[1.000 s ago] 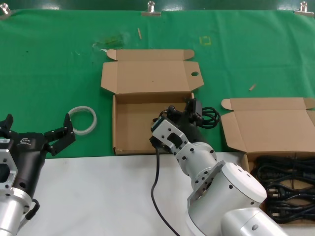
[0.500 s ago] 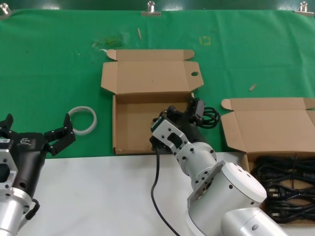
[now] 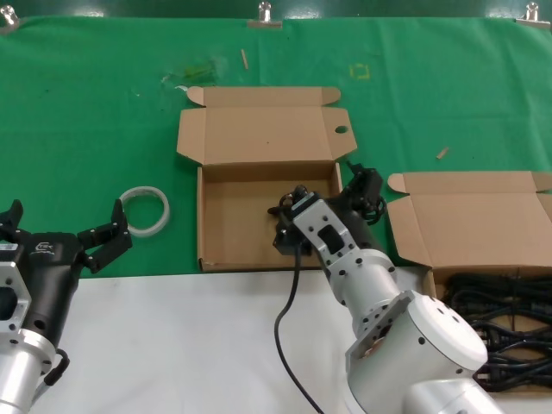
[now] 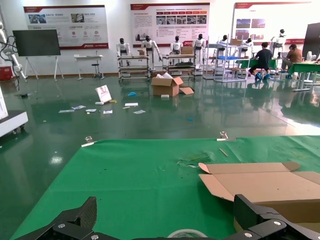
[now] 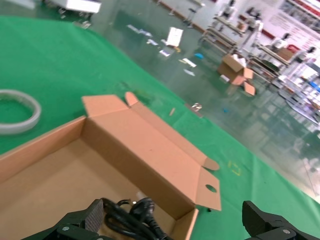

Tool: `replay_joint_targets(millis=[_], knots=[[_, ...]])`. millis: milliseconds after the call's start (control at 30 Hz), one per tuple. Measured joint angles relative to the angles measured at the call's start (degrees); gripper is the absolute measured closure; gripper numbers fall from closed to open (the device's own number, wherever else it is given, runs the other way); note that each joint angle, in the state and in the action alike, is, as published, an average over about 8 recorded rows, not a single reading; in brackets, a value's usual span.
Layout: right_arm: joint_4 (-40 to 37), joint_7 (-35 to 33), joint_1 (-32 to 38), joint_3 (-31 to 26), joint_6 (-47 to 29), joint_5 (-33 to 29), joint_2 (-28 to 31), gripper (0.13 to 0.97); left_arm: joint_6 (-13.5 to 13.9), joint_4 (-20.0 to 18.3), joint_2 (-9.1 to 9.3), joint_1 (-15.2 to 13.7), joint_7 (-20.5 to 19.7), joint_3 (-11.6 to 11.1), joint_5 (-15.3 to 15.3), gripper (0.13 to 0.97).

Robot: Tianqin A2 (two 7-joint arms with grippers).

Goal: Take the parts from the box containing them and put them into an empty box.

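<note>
**Operator:** Cable bundle (image 5: 131, 216): where was it, and what was your right pincer (image 5: 172, 222) doing?

**Me:** It lay directly under my right pincer, close against one finger, with its plug toward the far corner of the empty box (image 3: 226, 220). My jaws were spread wide and pinched nothing. I could not tell whether the bundle rested fully on the cardboard floor or hung partly on that finger.

**Operator:** So what worried you?

**Me:** Mainly a snag. If a loop had caught on the finger, lifting away would have dragged the bundle up and possibly over the side wall just beside my pincer, onto the green desk (image 3: 103, 129). From the head view the bundle looked very near that wall, even across it, so it may have been perched on the edge and not inside. A nudge could have tipped it out.

**Operator:** Anything else?

**Me:** The box was light and sat loose. Brushing its wall on the way out could have shoved it or folded the open lid beyond my pincer back over the opening. The box containing the remaining parts (image 3: 509, 319) sat close on the outer side of my pincer, and its open lid (image 3: 466, 226) lay folded back low over the table, so a low swing could have clipped it.

**Operator:** And your other arm?

**Me:** My left pincer (image 3: 65, 226) was parked with jaws spread, well apart from all this, near the white ring (image 3: 144, 210).
</note>
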Motion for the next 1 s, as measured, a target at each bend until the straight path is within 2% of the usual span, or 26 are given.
replay_joint_targets(millis=[1000], knots=[[6.67, 33.67, -10.43, 14.29, -13.60, -19.39, 0.00, 0.129, 0.00, 0.00, 0.00, 0.00, 0.01, 0.00, -0.01, 0.132]])
